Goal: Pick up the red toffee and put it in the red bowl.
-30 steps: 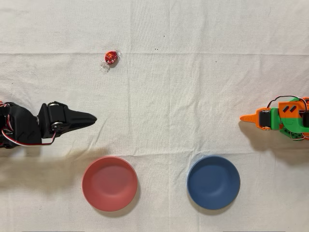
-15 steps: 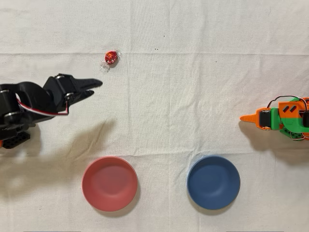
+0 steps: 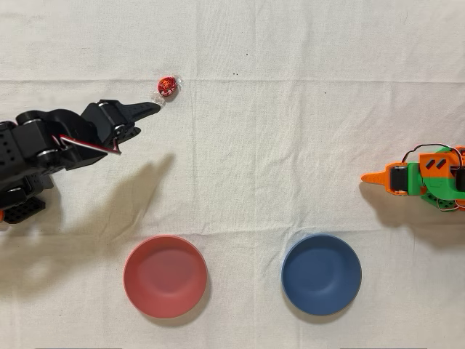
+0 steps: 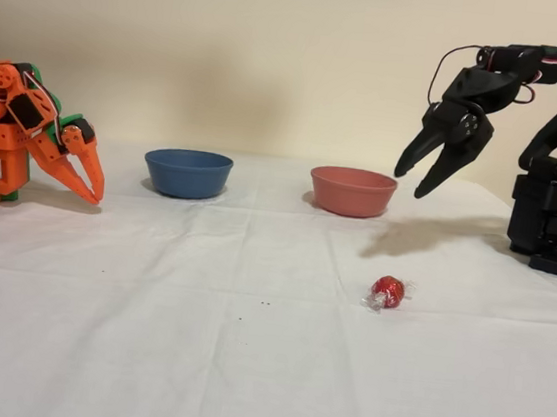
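The red toffee [image 3: 166,87] [image 4: 387,291] lies on the white cloth, its clear wrapper ends sticking out. My black gripper [image 3: 142,118] [image 4: 413,184] hangs in the air, open, with nothing between its fingers. In the overhead view its tips sit just left of and below the toffee; the fixed view shows it well above the cloth. The red bowl [image 3: 165,276] [image 4: 352,192] stands empty at the lower left of the overhead view.
A dark blue bowl [image 3: 321,274] [image 4: 188,173] stands beside the red one. The idle orange arm [image 3: 418,178] [image 4: 25,134] rests at the far side of the table. White cloth [image 3: 276,131] covers the table.
My gripper has swung from beside the red bowl up toward the toffee, and its fingers have parted.
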{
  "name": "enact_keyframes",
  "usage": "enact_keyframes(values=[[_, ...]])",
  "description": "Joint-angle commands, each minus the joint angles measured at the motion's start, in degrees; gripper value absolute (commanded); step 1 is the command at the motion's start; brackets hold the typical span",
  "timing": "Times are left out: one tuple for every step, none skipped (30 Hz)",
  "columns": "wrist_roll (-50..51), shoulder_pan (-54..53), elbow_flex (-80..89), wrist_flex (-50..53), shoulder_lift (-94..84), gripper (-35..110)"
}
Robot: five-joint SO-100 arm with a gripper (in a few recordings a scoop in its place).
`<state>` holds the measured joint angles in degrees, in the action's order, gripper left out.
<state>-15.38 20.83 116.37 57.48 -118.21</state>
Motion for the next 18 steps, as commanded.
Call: enact_keyframes(values=[[-1.67,2.11,-2.64,-1.93,1.41,26],[-1.93,2.37,-2.81,-2.29,2.37,26],[-2.20,2.72,-2.90,-2.64,3.16,26],[-2.46,3.16,-2.99,-2.90,4.04,26],[-2.81,3.43,-3.08,-3.16,5.01,26],[-3.16,3.78,-3.25,-3.43,5.89,26],[-3.87,4.22,-3.52,-3.52,6.86,26],[-4.83,4.75,-3.78,-3.60,7.65,28],[-5.80,5.10,-4.04,-3.78,8.44,28],[-7.03,5.54,-4.39,-3.78,9.05,28],[-7.82,6.06,-4.75,-3.78,9.76,29],[-8.53,6.50,-5.19,-3.78,10.46,29],[-9.14,7.03,-5.62,-3.78,11.16,29],[-9.58,7.38,-6.06,-3.78,11.95,29],[-9.76,7.65,-6.50,-3.78,12.74,29],[-9.84,7.82,-7.12,-3.78,13.54,29],[-10.02,8.00,-7.65,-3.78,14.41,29],[-10.20,8.09,-8.17,-3.78,15.21,29]])
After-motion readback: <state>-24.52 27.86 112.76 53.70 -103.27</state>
